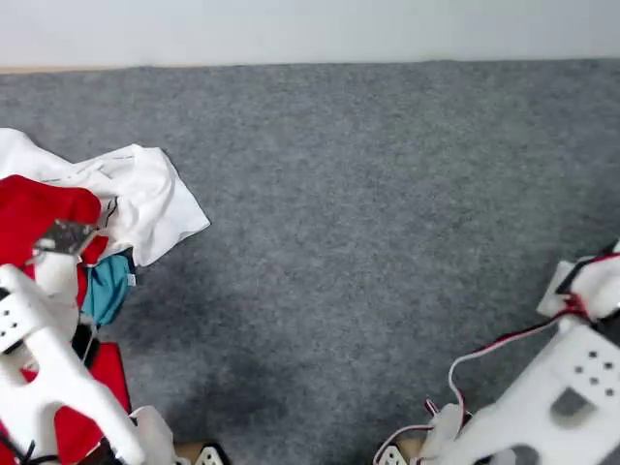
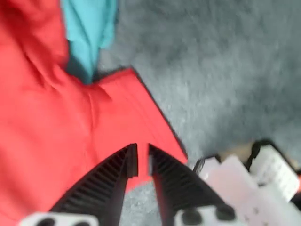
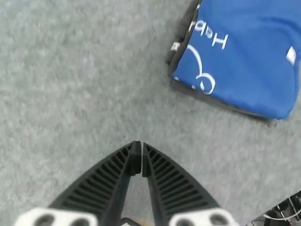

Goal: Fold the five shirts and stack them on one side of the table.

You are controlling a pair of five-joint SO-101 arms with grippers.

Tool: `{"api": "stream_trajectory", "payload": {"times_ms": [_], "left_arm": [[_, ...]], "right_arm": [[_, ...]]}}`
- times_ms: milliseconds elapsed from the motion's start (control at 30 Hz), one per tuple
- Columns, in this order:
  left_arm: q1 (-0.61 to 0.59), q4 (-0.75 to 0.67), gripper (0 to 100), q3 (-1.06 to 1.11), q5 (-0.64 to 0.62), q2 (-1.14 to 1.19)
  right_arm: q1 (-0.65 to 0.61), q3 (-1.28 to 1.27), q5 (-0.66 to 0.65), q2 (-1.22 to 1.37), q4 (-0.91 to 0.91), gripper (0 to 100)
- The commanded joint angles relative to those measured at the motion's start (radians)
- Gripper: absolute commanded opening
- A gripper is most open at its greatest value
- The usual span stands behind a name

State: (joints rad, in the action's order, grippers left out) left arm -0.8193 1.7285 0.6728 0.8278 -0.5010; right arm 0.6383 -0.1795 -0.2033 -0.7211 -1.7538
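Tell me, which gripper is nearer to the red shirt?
Left. The left gripper is over the edge of the red shirt; the right gripper is over bare grey mat, beside a blue shirt.

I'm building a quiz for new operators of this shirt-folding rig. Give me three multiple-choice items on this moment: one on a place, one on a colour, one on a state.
1. Where on the grey mat does the loose shirt pile lie in the high view? A) left edge B) centre C) right edge
2. What colour is the shirt under the left tool? A) teal B) white C) red
3. How is the right tool? A) wide open B) shut, empty C) shut on a shirt

Key:
1 A, the pile sits against the left edge.
2 C, the red shirt lies under its slightly open tips.
3 B, its tips meet over bare mat, with the blue shirt lying apart.
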Motion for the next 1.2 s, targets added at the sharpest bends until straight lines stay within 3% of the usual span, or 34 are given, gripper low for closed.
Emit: {"api": "stream_trajectory", "payload": {"times_ms": [0,233,400,867,1000,1167], "left_arm": [[-0.081,0.017,10,0.021,0.150,-0.031],[-0.258,0.017,19,0.097,0.399,-0.029],[-0.278,0.002,22,0.168,0.473,-0.029],[-0.278,-0.483,22,0.453,0.423,-0.029],[-0.278,-0.557,21,0.535,0.423,-0.029],[-0.253,-0.629,14,0.602,0.427,-0.029]], "right_arm": [[-0.004,-0.029,0.002,-0.068,-0.035,1.0],[-0.004,-0.058,-0.054,-0.096,-0.035,1.0],[-0.005,-0.058,-0.055,-0.094,-0.035,1.0],[-0.005,-0.058,-0.101,-0.093,-0.031,1.0],[-0.007,-0.058,-0.101,-0.093,-0.010,1.0],[-0.007,-0.058,-0.101,-0.093,-0.007,1.0]]}}
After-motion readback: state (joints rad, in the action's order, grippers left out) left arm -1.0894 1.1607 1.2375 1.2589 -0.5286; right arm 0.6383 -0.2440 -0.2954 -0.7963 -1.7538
